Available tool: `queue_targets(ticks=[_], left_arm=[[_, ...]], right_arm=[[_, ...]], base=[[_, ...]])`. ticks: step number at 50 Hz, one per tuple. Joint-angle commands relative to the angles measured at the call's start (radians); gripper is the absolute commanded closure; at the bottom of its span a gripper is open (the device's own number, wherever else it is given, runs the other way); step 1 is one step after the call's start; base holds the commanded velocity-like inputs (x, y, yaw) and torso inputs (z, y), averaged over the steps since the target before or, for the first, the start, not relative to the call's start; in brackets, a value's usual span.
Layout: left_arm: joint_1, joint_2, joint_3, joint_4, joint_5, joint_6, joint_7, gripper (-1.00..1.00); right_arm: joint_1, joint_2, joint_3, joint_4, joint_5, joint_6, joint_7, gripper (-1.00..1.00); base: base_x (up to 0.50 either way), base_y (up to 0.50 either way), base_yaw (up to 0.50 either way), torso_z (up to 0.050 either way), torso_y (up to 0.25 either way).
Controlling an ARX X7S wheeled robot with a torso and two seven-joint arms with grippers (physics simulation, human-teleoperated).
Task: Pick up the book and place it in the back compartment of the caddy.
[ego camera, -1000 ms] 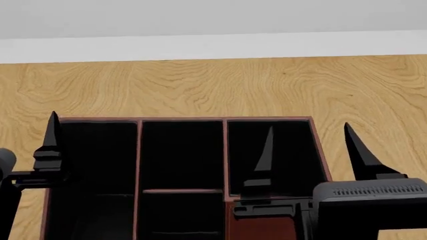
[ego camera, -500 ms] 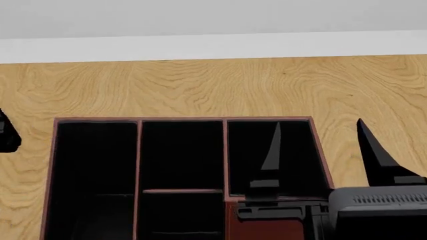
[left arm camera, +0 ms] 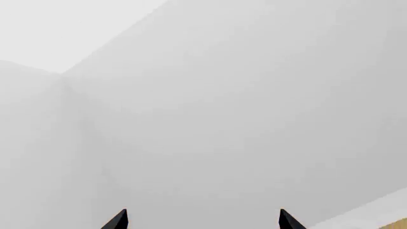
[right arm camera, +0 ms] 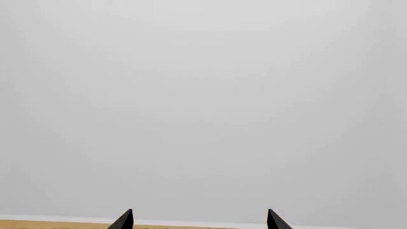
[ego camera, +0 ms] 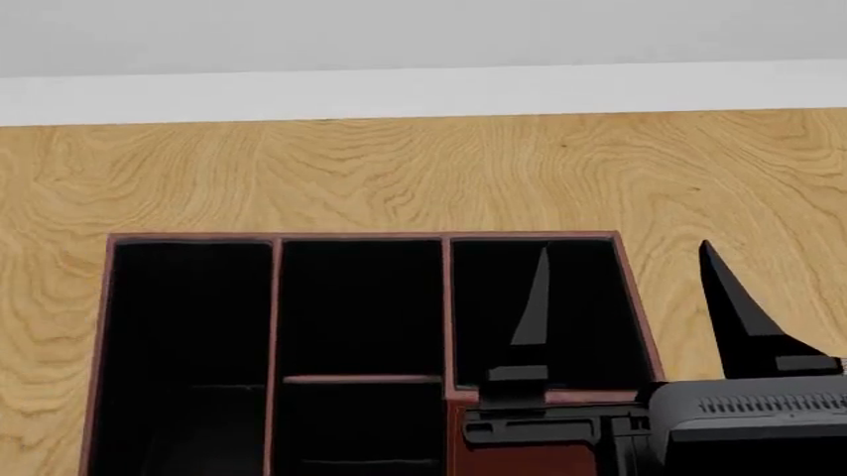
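1. Caddy [ego camera: 360, 239] with red-brown rims and black insides lies on the wooden table [ego camera: 397, 174], its far end split into three black sections side by side

2. Right claw [ego camera: 629, 297] hangs over the caddy's right edge, points aimed away from the robot; its inner finger [ego camera: 533, 302] stands over the right-hand black section and its outer finger [ego camera: 735, 307] over bare wood just outside the rim

3. Right claw is spread wide with nothing between its fingers, the caddy's right wall passing under the gap

4. Back compartment [ego camera: 360, 421], the short middle section cut off by a red-brown crossbar [ego camera: 360, 379], lies to the left of the right claw and nearer the robot than its tips

5. Brown panel [ego camera: 510, 458] sits directly beneath the right claw's body

6. Right wrist view shows only the two dark tips of that claw [right arm camera: 198, 220], set apart, against a pale wall with a thin strip of table

7. Left claw [left arm camera: 202, 220] shows only in its own wrist view: two dark tips held well apart, empty, facing a blank wall corner

8. Book cannot be seen in any view, so its place cannot be told
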Motion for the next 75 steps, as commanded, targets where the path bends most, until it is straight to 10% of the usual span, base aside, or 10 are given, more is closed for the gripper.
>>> queue_targets(ticks=[1, 19, 38, 75], left_arm=[[-0.026, -0.186, 0.024, -0.031, 0.01, 0.094, 0.169, -1.0], [0.022, -0.378, 0.047, -0.102, -0.001, 0.273, 0.451, -1.0], [0.498, -0.549, -0.138, -0.134, 0.204, 0.543, 0.669, -1.0], [0.957, -0.319, -0.483, -0.077, 0.517, 0.669, 1.0, -1.0]], right_arm=[[0.003, 0.001, -0.01, 0.01, 0.002, -0.006, -0.002, -1.0], [0.09, 0.034, -0.046, -0.067, 0.025, 0.137, 0.016, -1.0], [0.16, 0.025, -0.043, -0.089, 0.038, 0.217, 0.066, -1.0], [0.133, 0.027, -0.032, -0.068, 0.042, 0.166, 0.078, -1.0]], base=[[0.0, 0.0, 0.0, 0.0, 0.0], [0.0, 0.0, 0.0, 0.0, 0.0], [0.0, 0.0, 0.0, 0.0, 0.0], [0.0, 0.0, 0.0, 0.0, 0.0]])
